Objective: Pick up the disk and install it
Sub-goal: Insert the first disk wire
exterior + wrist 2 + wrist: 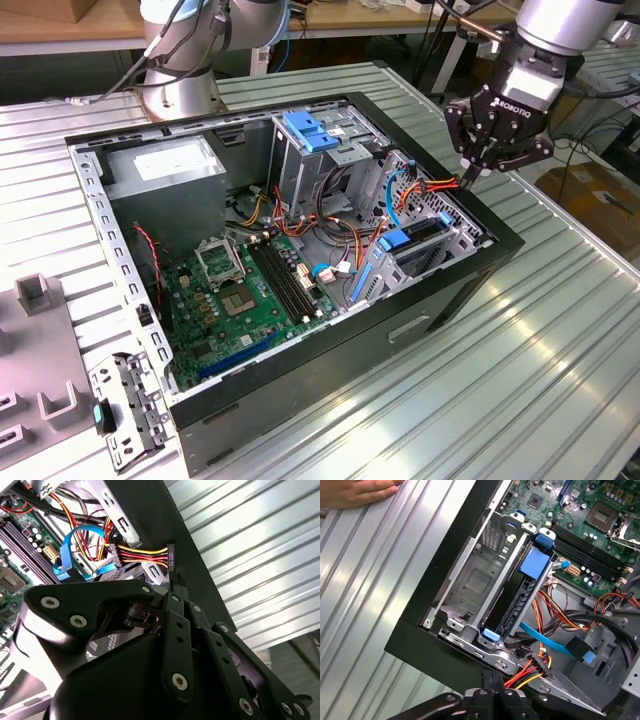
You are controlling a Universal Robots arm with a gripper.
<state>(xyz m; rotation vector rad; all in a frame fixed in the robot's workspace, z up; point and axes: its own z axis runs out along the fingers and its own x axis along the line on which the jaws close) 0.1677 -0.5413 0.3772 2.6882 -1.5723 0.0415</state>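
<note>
Closest to us looms the black gripper, poised at the rim of the open computer case. Just inside that rim from it sits the grey drive cage. The disk stands on edge in a slot of that cage, near the fingertips and below them, with blue rails showing at both ends. We judge the disk rigid, fairly dense and sensitive to shock, with smooth flat faces. The plastic rails look like the safer hold, taken across the narrow width with no pressure on the connector end. Our gripper's fingers are closed almost fully together. They seem to pinch the small power connector on its red, yellow and black wires, not the disk.
</note>
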